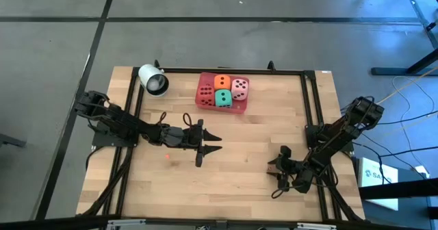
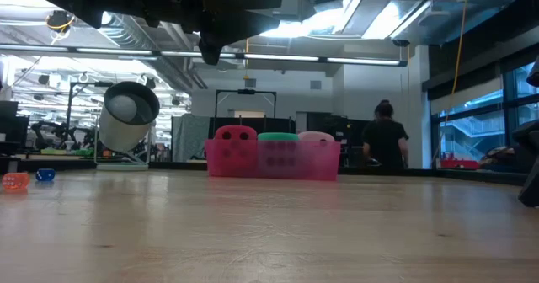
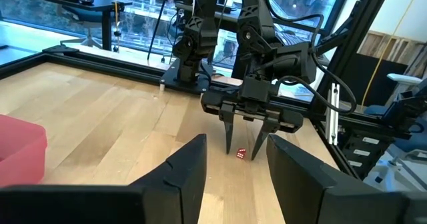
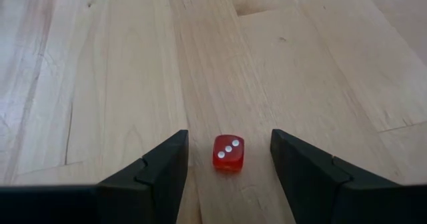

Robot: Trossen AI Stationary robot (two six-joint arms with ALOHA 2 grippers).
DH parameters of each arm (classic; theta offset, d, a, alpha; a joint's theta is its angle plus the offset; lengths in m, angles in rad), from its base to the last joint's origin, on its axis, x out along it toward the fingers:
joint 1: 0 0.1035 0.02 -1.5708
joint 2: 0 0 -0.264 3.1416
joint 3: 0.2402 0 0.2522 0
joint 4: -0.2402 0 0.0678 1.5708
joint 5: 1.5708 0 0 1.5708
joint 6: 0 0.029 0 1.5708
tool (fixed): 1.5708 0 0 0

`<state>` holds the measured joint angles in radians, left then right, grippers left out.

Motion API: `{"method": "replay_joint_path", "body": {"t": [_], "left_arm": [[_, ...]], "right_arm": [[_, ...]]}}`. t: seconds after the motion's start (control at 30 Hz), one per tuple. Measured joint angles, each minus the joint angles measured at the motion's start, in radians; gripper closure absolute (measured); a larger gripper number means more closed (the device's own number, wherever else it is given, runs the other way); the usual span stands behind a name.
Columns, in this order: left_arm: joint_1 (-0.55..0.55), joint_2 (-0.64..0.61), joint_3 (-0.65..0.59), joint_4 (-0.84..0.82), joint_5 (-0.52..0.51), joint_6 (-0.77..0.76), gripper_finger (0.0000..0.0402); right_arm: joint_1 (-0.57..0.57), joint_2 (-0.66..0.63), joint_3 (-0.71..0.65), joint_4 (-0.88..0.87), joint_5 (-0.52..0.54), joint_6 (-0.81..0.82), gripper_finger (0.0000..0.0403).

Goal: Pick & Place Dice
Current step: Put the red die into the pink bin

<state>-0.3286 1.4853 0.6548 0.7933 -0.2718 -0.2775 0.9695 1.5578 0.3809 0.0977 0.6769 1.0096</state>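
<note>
The wooden table point(image 1: 226, 168) is carrying everything here. The left arm is reaching in from its own side, its left gripper point(image 1: 207, 148) hanging above the table's middle with the fingers spread apart and nothing between them. The right arm is folding down near the table's front right, and the right gripper point(image 1: 279, 179) is pointing down at the boards with its jaws standing open.

A pink tray point(image 1: 202, 104) is sitting at the far middle of the table, slightly skewed to the table's edges. A white cup point(image 1: 152, 79) is propped up at a tilt towards the far left, well apart from the tray.

The large dice are all resting inside the tray, packed together: the red die point(image 1: 207, 91) on the left, the orange die point(image 1: 222, 81) at the back, the pink die point(image 1: 239, 87) on the right, the green die point(image 1: 223, 98) at the front. Being cubes, they are showing no long axis; each is turning a pipped face upward.

A small red die point(image 4: 228, 152) is lying on the wood between the right gripper's fingers, touching neither, three white pips facing up.
</note>
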Motion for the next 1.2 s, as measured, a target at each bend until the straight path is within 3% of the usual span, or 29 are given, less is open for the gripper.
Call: {"method": "replay_joint_path", "body": {"t": [1.03,1.2], "left_arm": [[0.0,0.0,0.0,-0.005,0.0,-0.016,0.0251],[0.0,0.0,0.0,-0.005,0.0,-0.017,0.0254]], "right_arm": [[0.039,0.0,0.0,-0.027,-0.016,0.075,0.0215],[0.039,0.0,0.0,-0.036,-0.014,0.075,0.0236]]}}
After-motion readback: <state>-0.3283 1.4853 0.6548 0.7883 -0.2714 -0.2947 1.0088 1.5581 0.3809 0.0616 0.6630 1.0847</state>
